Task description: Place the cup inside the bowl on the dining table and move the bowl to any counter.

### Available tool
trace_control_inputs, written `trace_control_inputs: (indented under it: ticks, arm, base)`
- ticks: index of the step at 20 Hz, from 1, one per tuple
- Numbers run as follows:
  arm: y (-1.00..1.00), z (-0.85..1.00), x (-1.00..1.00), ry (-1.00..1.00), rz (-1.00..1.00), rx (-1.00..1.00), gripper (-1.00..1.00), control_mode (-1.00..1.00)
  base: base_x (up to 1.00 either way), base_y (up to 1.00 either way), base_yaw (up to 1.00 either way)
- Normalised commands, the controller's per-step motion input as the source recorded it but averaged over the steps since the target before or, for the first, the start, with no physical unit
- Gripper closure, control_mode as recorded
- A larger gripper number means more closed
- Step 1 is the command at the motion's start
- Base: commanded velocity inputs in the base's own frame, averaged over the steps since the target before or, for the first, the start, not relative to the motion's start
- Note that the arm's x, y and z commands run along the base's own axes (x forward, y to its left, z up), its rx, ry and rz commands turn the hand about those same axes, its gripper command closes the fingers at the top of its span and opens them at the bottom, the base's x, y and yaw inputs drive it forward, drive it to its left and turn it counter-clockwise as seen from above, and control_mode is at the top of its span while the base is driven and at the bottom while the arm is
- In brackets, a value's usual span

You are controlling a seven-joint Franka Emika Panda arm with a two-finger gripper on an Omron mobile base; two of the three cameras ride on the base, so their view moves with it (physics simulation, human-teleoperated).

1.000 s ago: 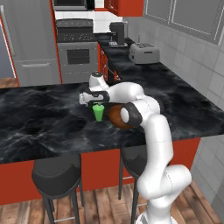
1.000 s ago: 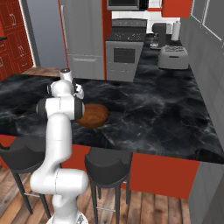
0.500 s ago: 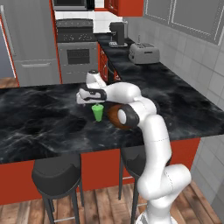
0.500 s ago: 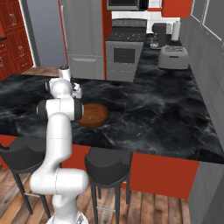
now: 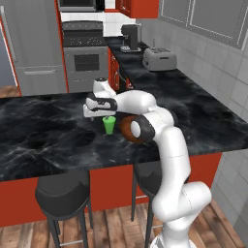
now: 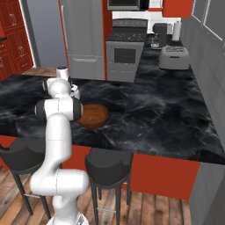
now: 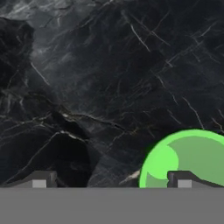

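The bright-green cup [image 5: 109, 125] stands upright on the black marble dining table [image 5: 43, 123], just left of the brown wooden bowl [image 5: 126, 131]. My gripper [image 5: 99, 116] hangs open just above the cup and a little to its left, holding nothing. In the hand view the cup [image 7: 188, 157] sits at the lower right, under the right fingertip [image 7: 183, 179], and bare marble lies between the fingers of the gripper [image 7: 111, 181]. From the right, the bowl [image 6: 93, 116] lies empty beside my arm, which hides the cup there.
Black stools [image 5: 62, 191] line the table's near side. Behind it are a steel stove [image 5: 86, 53] and a fridge [image 6: 83, 39]. A toaster [image 5: 159, 59] and a coffee machine [image 5: 129, 38] stand on the worktop along the right wall.
The hand has swung a little left and down towards the cup. The jaws stay open; cup and bowl have not moved.
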Motion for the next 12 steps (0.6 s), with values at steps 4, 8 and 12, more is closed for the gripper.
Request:
trace_control_inputs:
  ticks: [4, 8, 12]
  arm:
    - [-0.01, -0.52, -0.04, 0.0, 0.0, 0.0, -1.0, -1.0]
    - [-0.04, -0.49, 0.0, 0.0, 0.0, 0.0, -1.0, -1.0]
    - [0.0, -0.29, 0.0, 0.0, 0.0, 0.0, -1.0, -1.0]
  base:
    - [0.0, 0.0, 0.0]
    - [0.0, 0.0, 0.0]
    - [0.0, 0.0, 0.0]
